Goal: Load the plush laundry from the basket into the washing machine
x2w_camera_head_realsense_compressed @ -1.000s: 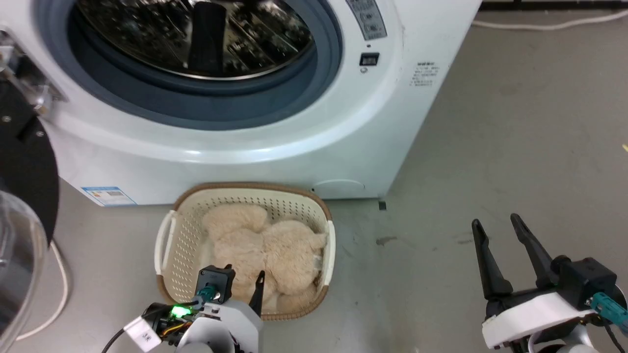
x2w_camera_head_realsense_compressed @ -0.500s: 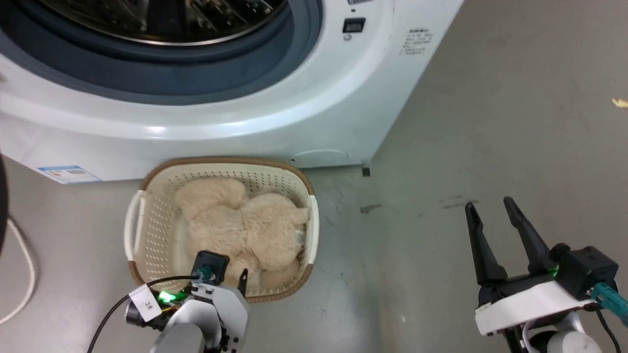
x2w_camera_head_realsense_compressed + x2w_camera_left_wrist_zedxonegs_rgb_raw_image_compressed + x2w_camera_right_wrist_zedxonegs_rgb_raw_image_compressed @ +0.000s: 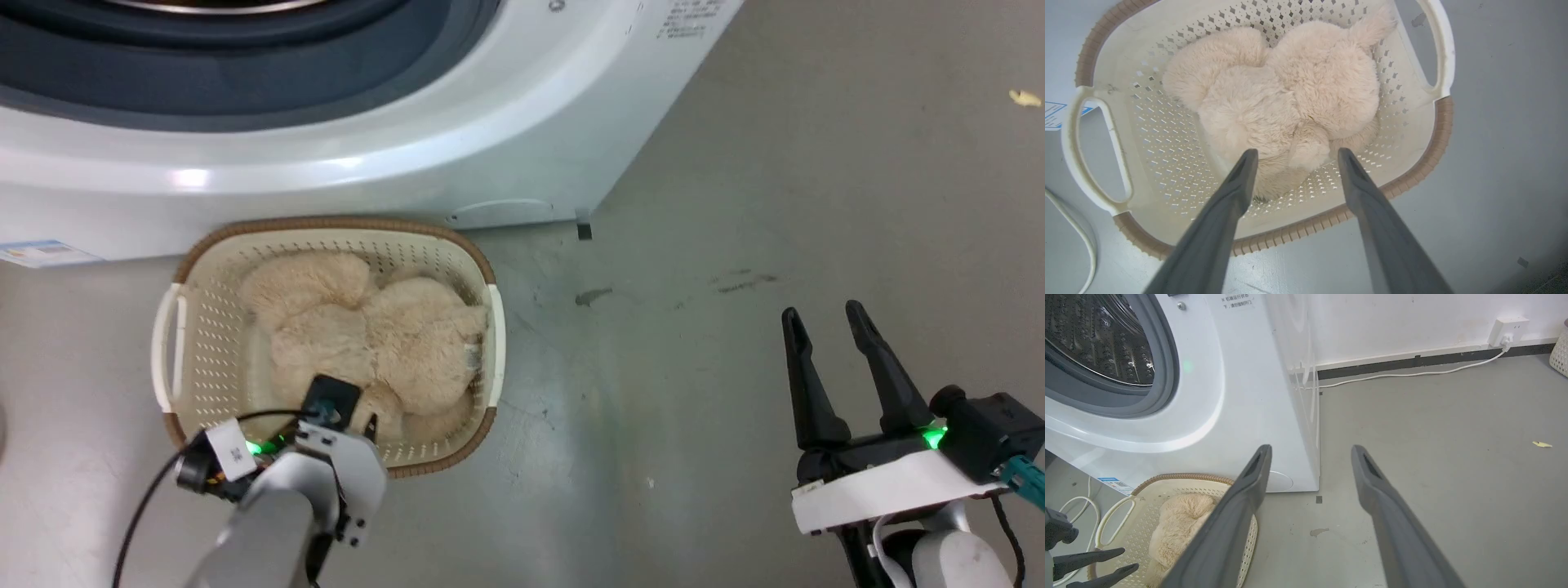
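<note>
The fluffy beige plush laundry [image 3: 367, 343] lies curled in the cream perforated basket [image 3: 204, 343] with the brown rim, on the floor right before the white washing machine [image 3: 326, 163]. My left gripper [image 3: 1296, 152] hangs open over the basket's near end. Its fingertips [image 3: 1247, 159] stand either side of a stubby plush limb; contact cannot be told. The basket [image 3: 1167, 163] and the plush [image 3: 1282, 102] sit beneath them. My right gripper [image 3: 821, 312] stands open and empty over bare floor to the right. The steel drum [image 3: 1098, 335] shows inside the grey door ring.
A white cable [image 3: 1069, 220] curls on the floor left of the basket. Another cable [image 3: 1412, 373] runs along the wall to a socket [image 3: 1508, 328]. A yellow scrap [image 3: 1024, 98] and a dark stain [image 3: 592, 296] mark the grey floor right of the washer.
The head camera has tipped downward, so washer and basket slid up and left in that view. My left gripper stays over the basket's near end; the right stays open.
</note>
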### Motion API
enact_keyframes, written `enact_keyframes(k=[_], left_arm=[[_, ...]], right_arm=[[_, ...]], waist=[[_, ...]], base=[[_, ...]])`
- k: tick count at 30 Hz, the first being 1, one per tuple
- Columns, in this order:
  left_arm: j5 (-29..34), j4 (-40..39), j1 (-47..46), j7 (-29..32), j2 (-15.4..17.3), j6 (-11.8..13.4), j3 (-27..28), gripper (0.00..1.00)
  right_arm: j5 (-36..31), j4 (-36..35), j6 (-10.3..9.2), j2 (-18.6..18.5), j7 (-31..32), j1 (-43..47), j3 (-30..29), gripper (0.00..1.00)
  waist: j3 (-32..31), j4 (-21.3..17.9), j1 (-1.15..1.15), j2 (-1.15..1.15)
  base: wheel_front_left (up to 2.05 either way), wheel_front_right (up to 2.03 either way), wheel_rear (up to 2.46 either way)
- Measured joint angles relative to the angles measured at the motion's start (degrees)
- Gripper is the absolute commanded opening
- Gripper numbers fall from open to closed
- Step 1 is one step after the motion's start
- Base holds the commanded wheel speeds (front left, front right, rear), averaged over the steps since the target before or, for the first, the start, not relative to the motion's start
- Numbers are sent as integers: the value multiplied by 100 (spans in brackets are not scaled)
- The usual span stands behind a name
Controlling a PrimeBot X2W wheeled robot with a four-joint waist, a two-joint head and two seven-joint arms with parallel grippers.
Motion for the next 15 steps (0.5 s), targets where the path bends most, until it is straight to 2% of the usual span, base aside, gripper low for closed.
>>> enact_keyframes(k=[3,7,15], left_arm=[[-25,158,-204,-36,115,60,-40,100],[-308,311,-461,-266,253,282,112,100],[-312,784,-866,-223,464,181,-196,100]], right_arm=[[121,0,0,0,-47,-43,-3,100],[235,0,0,0,-94,-107,10,100],[396,-24,0,0,-193,-235,85,100]], waist=[[150,-40,0,0],[349,-110,0,0],[753,-227,0,0]], base=[[0,0,0],[0,0,0],[0,0,0]])
